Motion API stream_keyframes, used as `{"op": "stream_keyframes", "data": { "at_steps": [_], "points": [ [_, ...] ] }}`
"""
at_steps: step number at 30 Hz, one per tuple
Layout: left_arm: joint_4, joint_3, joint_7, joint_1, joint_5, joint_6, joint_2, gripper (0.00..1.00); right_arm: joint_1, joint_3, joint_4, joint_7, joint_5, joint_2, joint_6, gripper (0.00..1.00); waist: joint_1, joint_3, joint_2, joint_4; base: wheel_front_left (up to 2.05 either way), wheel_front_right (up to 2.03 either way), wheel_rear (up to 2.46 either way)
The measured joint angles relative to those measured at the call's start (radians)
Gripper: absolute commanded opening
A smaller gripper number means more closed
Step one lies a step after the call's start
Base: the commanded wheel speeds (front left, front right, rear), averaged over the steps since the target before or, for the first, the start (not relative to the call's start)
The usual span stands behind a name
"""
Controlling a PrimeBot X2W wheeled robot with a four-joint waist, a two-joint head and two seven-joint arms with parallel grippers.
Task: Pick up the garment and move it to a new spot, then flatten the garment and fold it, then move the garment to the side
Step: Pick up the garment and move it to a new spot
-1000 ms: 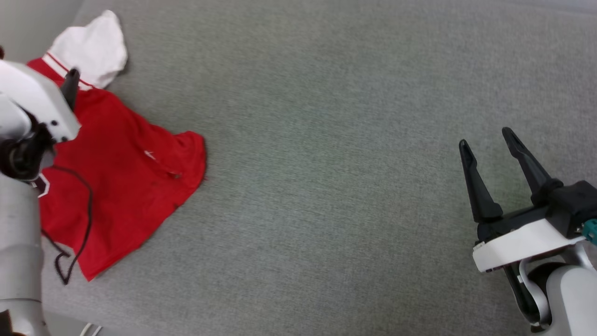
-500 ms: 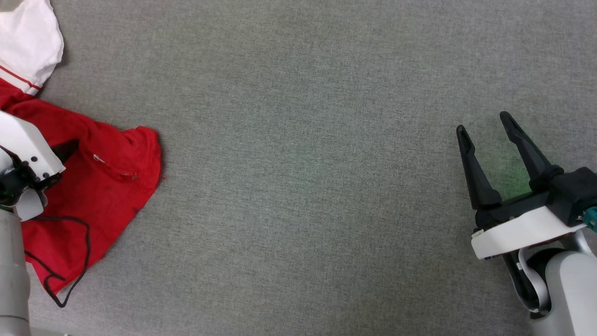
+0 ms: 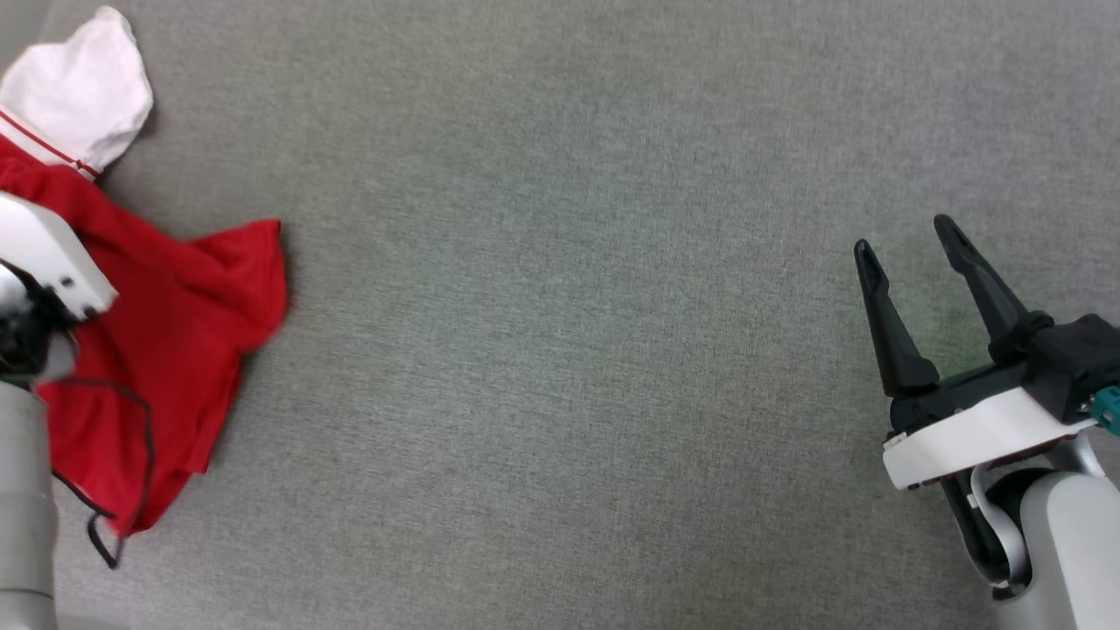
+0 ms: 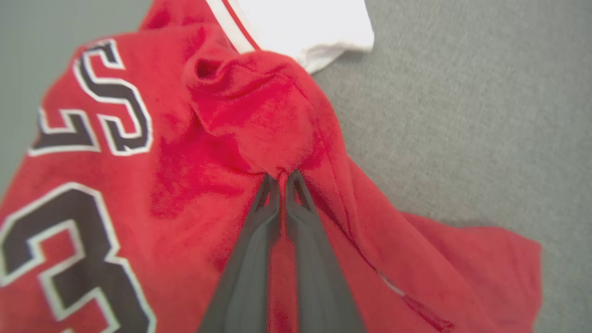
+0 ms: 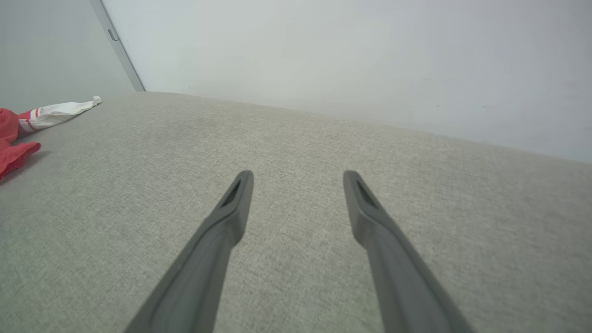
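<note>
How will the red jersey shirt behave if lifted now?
Probably floppy: the red jersey shirt with white sleeves bunches into folds where the left gripper pinches it. Likely light: thin, wrinkled fabric. It should drape, not roll.

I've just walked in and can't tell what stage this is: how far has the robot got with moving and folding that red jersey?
Done: nothing finished; the jersey sits crumpled at the left edge of the grey surface. In hand: the left gripper is shut on a bunched fold, the first pick-up. Left: carrying it over, flattening, folding, setting aside. The right gripper hangs open, well away from it.
</note>
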Motion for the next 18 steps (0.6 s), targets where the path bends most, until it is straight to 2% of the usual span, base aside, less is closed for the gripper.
{"op": "stream_keyframes", "data": {
  "at_steps": [4,7,15,18],
  "points": [
    [-0.045,-0.018,-0.151,-0.038,0.056,0.021,0.020,0.00,0.016,-0.005,0.019,-0.007,0.008,0.015,0.000,1.00,0.0000,-0.046,0.0000,0.006,0.00,0.00,0.00],
    [-0.057,-0.038,-0.259,-0.062,0.088,0.019,0.026,0.00,0.031,-0.010,0.032,-0.012,0.010,0.027,0.000,1.00,0.0000,-0.088,0.0000,0.010,0.00,0.00,0.00],
    [-0.060,-0.111,-0.510,-0.141,0.162,-0.020,0.023,0.00,0.079,-0.020,0.059,-0.024,0.019,0.067,0.000,1.00,-0.0001,-0.211,0.0000,0.002,0.00,0.00,0.00],
    [-0.060,-0.136,-0.572,-0.177,0.164,-0.033,-0.008,0.00,0.101,-0.030,0.067,-0.028,0.020,0.081,0.000,1.00,-0.0002,-0.253,0.0000,-0.012,0.00,0.00,0.00]
  ]
}}
